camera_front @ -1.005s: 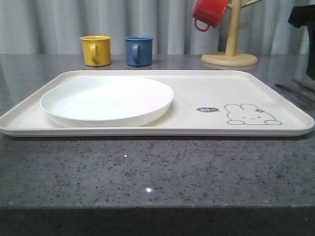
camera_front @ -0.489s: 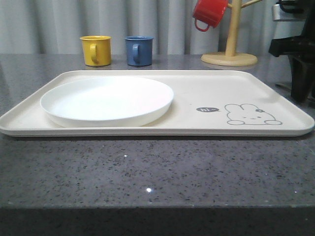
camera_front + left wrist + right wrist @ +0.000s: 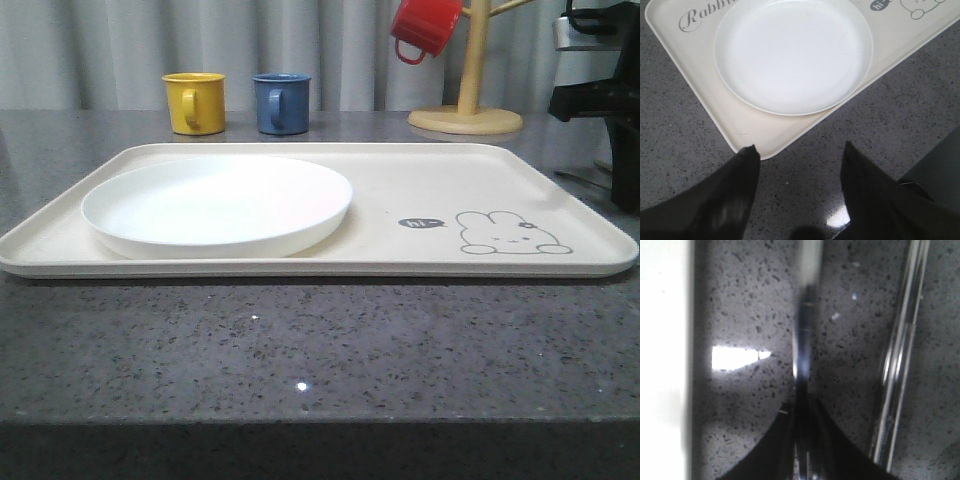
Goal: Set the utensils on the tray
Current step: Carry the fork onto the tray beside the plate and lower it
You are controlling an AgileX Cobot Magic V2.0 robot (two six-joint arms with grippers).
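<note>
Right gripper (image 3: pixel 802 440) is low on the counter at the far right of the front view, just past the tray's (image 3: pixel 560 262) right rim. In the right wrist view its fingers are pressed together on a slim metal handle (image 3: pixel 802 365) that runs up the middle of the frame; which utensil this is cannot be told, as the far end is blurred and cut off at the top edge. A pair of chopsticks (image 3: pixel 900 350), probably, lies just beside it at the right of that frame, still on the counter. No utensil is on the tray; only the white plate (image 3: pixel 215 205) sits in its left half.

Left gripper (image 3: pixel 797 160) hangs above the counter near the tray's corner, fingers spread, holding nothing.

Risks:
- The grip looks to sit near one end of a thin polished handle; the piece could pivot or slip on lifting.
- The raised rim is close; a low carry could snag the hanging end.
- Lifting could nudge the neighbouring chopsticks.

In the front view the right fingertips are cut off by the frame edge.
</note>
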